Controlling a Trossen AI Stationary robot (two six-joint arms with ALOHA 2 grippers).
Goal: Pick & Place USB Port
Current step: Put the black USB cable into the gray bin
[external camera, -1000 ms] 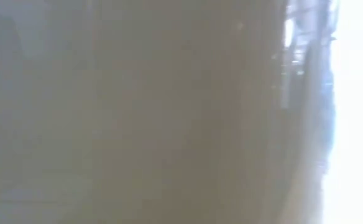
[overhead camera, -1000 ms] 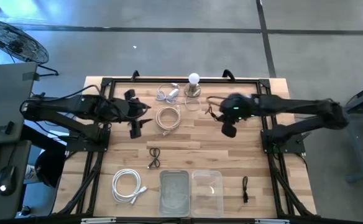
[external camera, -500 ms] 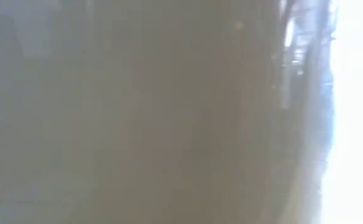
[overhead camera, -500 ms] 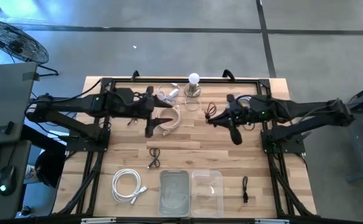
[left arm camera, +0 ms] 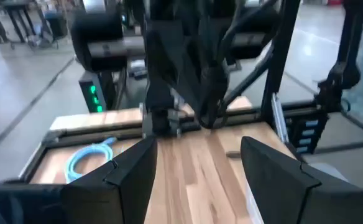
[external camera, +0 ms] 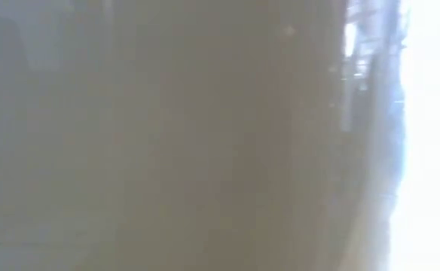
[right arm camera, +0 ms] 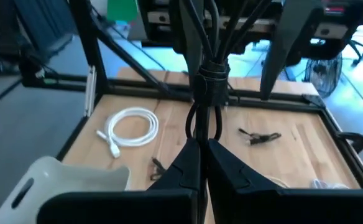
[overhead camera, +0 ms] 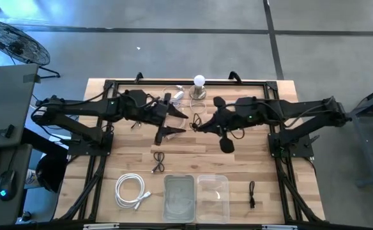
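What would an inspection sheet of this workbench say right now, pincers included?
Surface: wooden table inside a black frame.
Job's things: black cable, a bundled loop, hanging from the right pincer; two clear bins at the near edge.
Clutter: white bulb on a stand at the far edge.
Grippers: left pincer open and empty above mid-table; right pincer shut on the black cable, facing the left one.
Cables: white coil; small black cable; short black cable.
Surroundings: floor fan, desk with a mouse. Low view: nothing seen.
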